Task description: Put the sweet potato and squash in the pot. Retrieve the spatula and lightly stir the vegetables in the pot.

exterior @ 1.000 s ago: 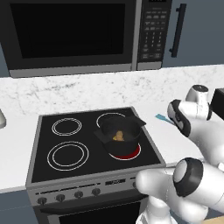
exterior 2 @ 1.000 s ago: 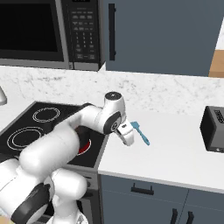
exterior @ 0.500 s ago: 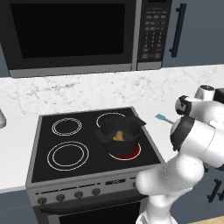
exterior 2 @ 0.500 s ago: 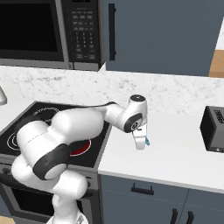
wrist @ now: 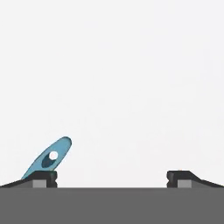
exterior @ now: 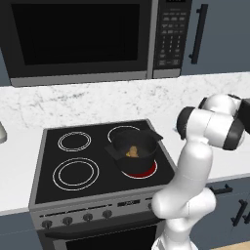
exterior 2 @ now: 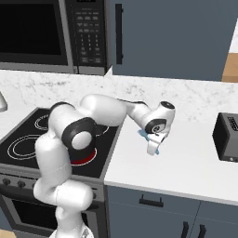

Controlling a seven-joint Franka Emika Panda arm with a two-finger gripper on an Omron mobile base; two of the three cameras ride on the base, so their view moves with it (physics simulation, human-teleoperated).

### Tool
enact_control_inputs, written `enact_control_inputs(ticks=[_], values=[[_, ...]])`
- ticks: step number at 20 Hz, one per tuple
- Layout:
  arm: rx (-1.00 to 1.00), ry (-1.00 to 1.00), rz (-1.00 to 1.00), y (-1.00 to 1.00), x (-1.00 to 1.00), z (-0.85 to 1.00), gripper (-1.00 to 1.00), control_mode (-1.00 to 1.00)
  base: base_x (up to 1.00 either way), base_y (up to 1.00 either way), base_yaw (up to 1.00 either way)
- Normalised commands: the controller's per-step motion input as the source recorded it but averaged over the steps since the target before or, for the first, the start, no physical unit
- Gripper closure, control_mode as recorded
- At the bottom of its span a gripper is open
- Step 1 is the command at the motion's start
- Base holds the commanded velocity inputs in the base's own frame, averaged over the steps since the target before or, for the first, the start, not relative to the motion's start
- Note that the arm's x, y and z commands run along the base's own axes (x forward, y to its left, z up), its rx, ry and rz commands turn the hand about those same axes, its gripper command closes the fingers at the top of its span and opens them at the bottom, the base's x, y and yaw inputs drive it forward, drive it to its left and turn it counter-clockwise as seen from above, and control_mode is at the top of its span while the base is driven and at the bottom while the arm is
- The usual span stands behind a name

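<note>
1. You see the spatula (wrist: 47, 159) lying on the white bench (exterior 2: 186, 158), its tip beside one finger.
2. Your tool (wrist: 111, 178) hangs over it, fully spread, gripping nothing.
3. The pot (exterior: 134, 150) sits on the stove (exterior: 73, 171), vegetables (exterior: 132, 152) inside.

A: From behind the arm's left, the left base view looks forward and down over the stove (exterior: 97, 161), the black pot (exterior: 133, 150) mid-frame, microwave (exterior: 83, 39) above.

B: The right base view faces the same stove (exterior 2: 28, 139) from the other side, taking in more counter (exterior 2: 186, 158) and a toaster (exterior 2: 228, 137).

A: The hand view sits close above the white counter (wrist: 122, 87), the spatula (wrist: 48, 159) at lower left.
</note>
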Motion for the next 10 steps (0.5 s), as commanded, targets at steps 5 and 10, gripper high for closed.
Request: enact_control_inputs(ticks=[5, 10], values=[[0.09, 0.02, -0.43, 0.0, 0.39, -0.54, -1.0, -1.0, 0.0, 0.0, 0.0], [0.02, 0.0, -0.28, 0.0, 0.47, -0.58, -1.0, -1.0, 0.0, 0.0, 0.0]])
